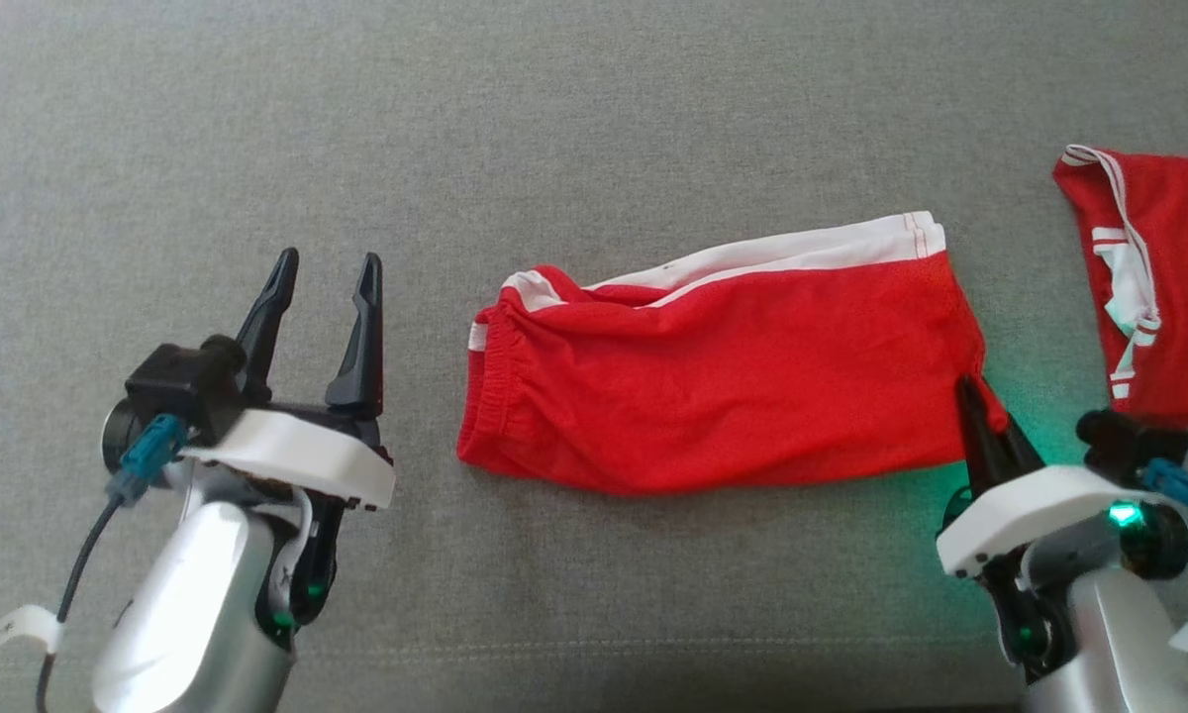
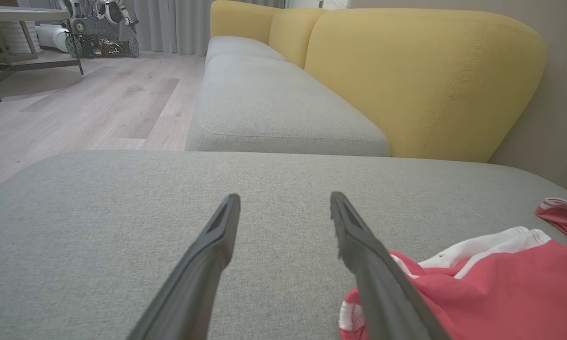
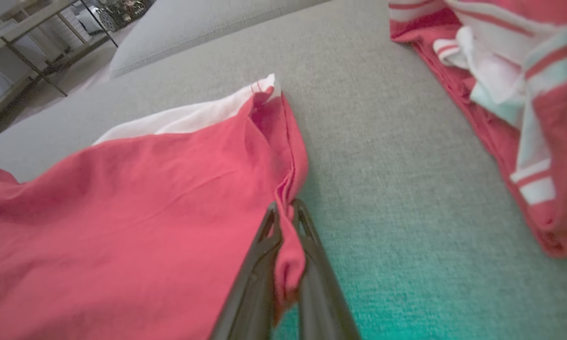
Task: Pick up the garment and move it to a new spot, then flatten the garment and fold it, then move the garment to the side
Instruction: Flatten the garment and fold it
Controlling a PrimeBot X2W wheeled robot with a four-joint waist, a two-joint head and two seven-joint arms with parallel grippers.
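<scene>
Red garment: lies folded lengthwise on the grey sofa cushion, centre of head view. Elastic waistband points to 9 o'clock, hem to 3 o'clock. A white band runs along the 12 o'clock edge. The cloth is lightly wrinkled.

Right pincer: at 4 o'clock of the garment, fingers together, clamped on the hem corner. Right wrist view shows a fold of red cloth pinched between the two fingers. Green light tints the cushion beside it.

Left pincer: at 9 o'clock of the garment, fingers apart, nothing between them, clear of the waistband, over bare cushion.

Second red garment: white-striped, folded, at 3 o'clock, apart from the first.

Left wrist view: yellow backrest at 1 o'clock, wood floor at 10 o'clock.
</scene>
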